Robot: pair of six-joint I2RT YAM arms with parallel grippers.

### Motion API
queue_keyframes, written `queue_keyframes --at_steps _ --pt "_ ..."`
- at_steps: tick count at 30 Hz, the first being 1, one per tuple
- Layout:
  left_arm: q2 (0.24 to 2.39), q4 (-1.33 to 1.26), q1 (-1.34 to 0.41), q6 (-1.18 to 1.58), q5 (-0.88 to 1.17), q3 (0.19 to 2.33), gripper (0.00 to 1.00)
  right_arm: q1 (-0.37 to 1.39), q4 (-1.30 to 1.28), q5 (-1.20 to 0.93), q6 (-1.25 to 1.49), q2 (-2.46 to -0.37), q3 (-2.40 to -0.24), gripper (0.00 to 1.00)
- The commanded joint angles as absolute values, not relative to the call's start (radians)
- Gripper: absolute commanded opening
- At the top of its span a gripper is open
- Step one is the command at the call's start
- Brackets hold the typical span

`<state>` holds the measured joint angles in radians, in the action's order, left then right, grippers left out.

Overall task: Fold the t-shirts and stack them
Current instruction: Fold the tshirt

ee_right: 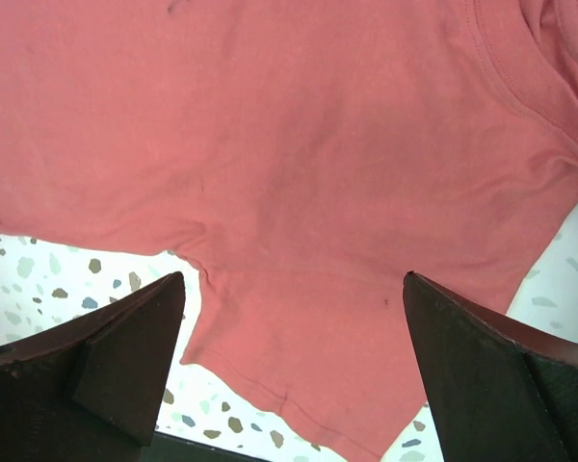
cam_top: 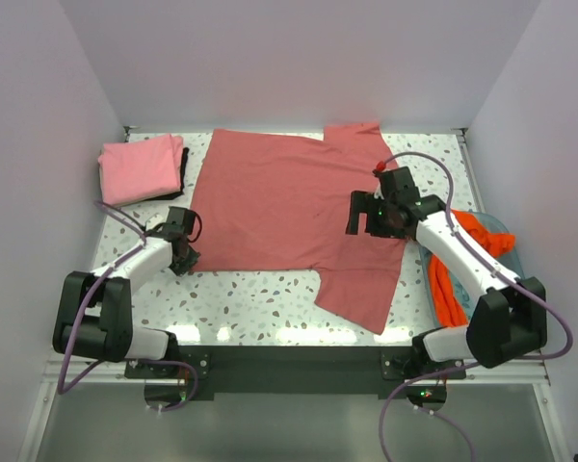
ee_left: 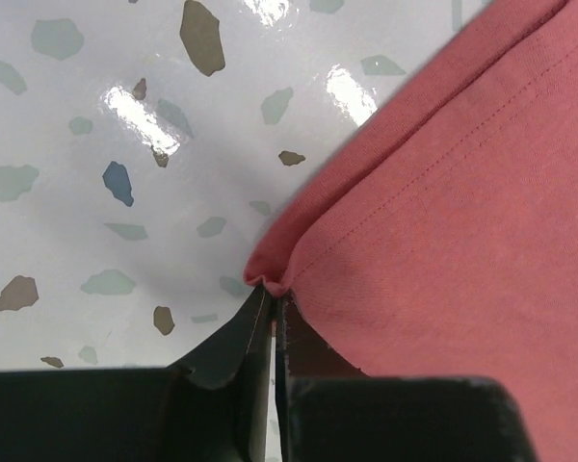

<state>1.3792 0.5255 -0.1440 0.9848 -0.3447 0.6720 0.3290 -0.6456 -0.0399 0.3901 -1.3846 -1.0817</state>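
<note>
Top view, layout: red shirt [cam_top: 279,202] lies spread flat mid-worktop [cam_top: 260,303]. A folded pink shirt [cam_top: 140,168] is at far left. An orange shirt [cam_top: 450,289] is heaped in the tray [cam_top: 510,248] at right.
Top view, direction: the red shirt's long axis runs left to right. Its hem is at the left and its collar and both sleeves at the right.
Top view, tools: left tool [cam_top: 185,252] sits at the near hem corner. Right tool [cam_top: 374,219] hangs over the collar end.
Left wrist, grip: left tool [ee_left: 273,298] is clenched on the very tip of the red shirt's [ee_left: 443,221] hem corner, and only a small pucker of cloth is caught.
Left wrist, risk: so shallow a bite could slip free when lifted. It may also hold one layer only, so that the front and back part.
Right wrist, grip: right tool [ee_right: 294,279] is released, its fingers [ee_right: 125,346] wide apart above the red shirt [ee_right: 270,125], and it holds nothing.
Right wrist, risk: a pull from the left corner alone would likely drag the shirt askew and crease it, since the collar end is unheld.
</note>
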Motion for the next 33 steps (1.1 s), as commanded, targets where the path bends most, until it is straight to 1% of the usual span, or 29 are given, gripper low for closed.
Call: queue_keyframes --at_steps 1,3,8,12,16,19,23,24,26,27,30,32,33 --pt "1.37 0.5 -0.135 0.971 -0.356 0.658 0.05 0.333 -0.702 -0.025 0.426 -1.313 -1.052 0.99" --pt "1.376 0.494 -0.135 0.951 -0.348 0.661 0.0 0.334 -0.724 -0.018 0.448 -1.287 -1.034 0.99" --pt "1.379 0.483 -0.135 0.916 -0.328 0.675 0.0 0.333 -0.796 -0.028 0.524 -1.21 -0.934 0.98" --pt "1.381 0.476 -0.135 0.885 -0.305 0.704 0.0 0.35 -0.87 -0.02 0.615 -1.155 -0.848 0.95" --pt "1.393 0.469 -0.135 0.873 -0.284 0.726 0.0 0.437 -0.992 0.052 0.693 -1.135 -0.804 0.94" --pt "1.411 0.459 -0.135 0.868 -0.264 0.735 0.0 0.446 -1.038 0.066 0.747 -1.094 -0.75 0.91" --pt "1.445 0.433 -0.135 0.865 -0.244 0.735 0.0 0.446 -1.092 0.069 0.802 -1.014 -0.686 0.83" --pt "1.451 0.423 -0.135 0.864 -0.239 0.736 0.0 0.446 -1.098 0.066 0.813 -0.997 -0.675 0.79" --pt "1.472 0.417 -0.135 0.862 -0.233 0.738 0.0 0.446 -1.104 0.045 0.822 -0.974 -0.644 0.75" --pt "1.477 0.411 -0.135 0.862 -0.227 0.739 0.0 0.446 -1.101 0.035 0.824 -0.976 -0.628 0.71" --pt "1.488 0.402 -0.135 0.861 -0.221 0.738 0.0 0.448 -1.077 0.005 0.821 -0.986 -0.606 0.64" --pt "1.488 0.403 -0.135 0.859 -0.221 0.736 0.0 0.448 -1.043 0.002 0.819 -0.988 -0.575 0.61" --pt "1.488 0.403 -0.137 0.854 -0.222 0.736 0.0 0.448 -1.031 -0.024 0.819 -0.992 -0.563 0.58"
